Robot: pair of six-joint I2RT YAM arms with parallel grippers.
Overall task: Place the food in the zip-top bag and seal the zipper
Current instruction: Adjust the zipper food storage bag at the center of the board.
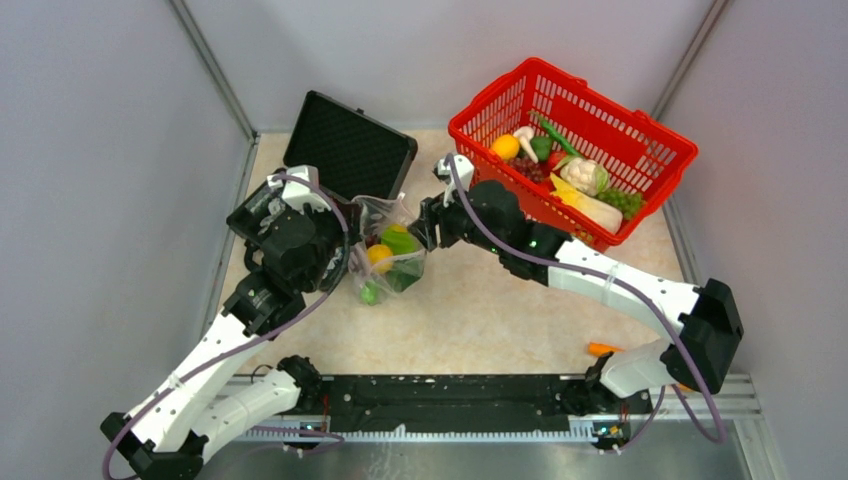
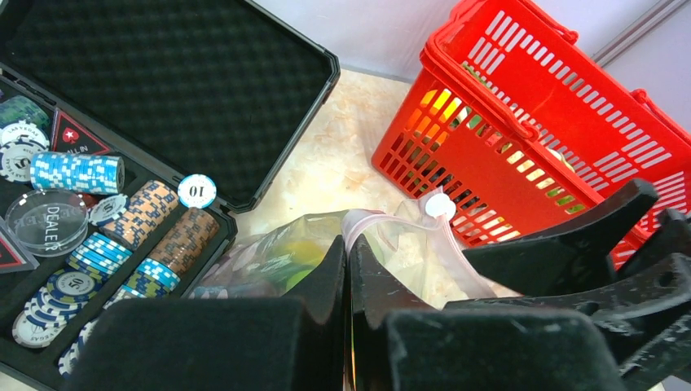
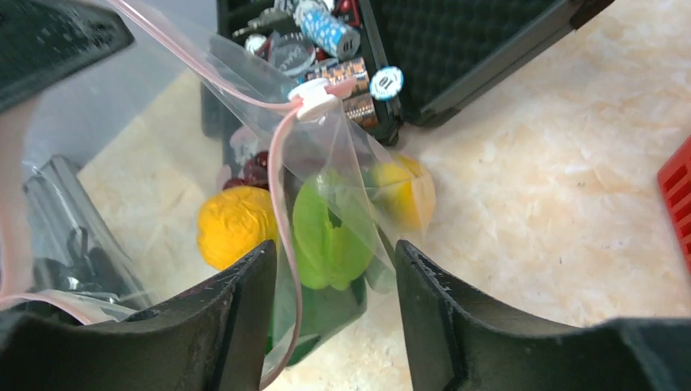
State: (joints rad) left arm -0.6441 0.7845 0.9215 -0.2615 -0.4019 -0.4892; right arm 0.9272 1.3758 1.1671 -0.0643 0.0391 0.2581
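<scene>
The clear zip-top bag point(image 1: 388, 255) hangs between my two grippers, above the table in front of the black case. It holds a yellow citrus point(image 3: 232, 224), a green pepper point(image 3: 326, 228), dark grapes point(image 3: 257, 167) and another yellow piece point(image 3: 407, 191). My left gripper point(image 2: 349, 244) is shut on the pink zipper strip point(image 2: 383, 218) at the bag's mouth. A white slider point(image 3: 316, 99) sits on the strip. My right gripper point(image 3: 334, 248) is open, its jaws on either side of the zipper strip point(image 3: 281, 187) and bag wall. More food point(image 1: 570, 175) lies in the red basket.
The red mesh basket point(image 1: 660, 140) stands at the back right. The open black case point(image 1: 350, 145) with poker chips point(image 2: 77, 173) lies at the back left, close behind the bag. An orange carrot piece point(image 1: 603, 349) lies near the right arm's base.
</scene>
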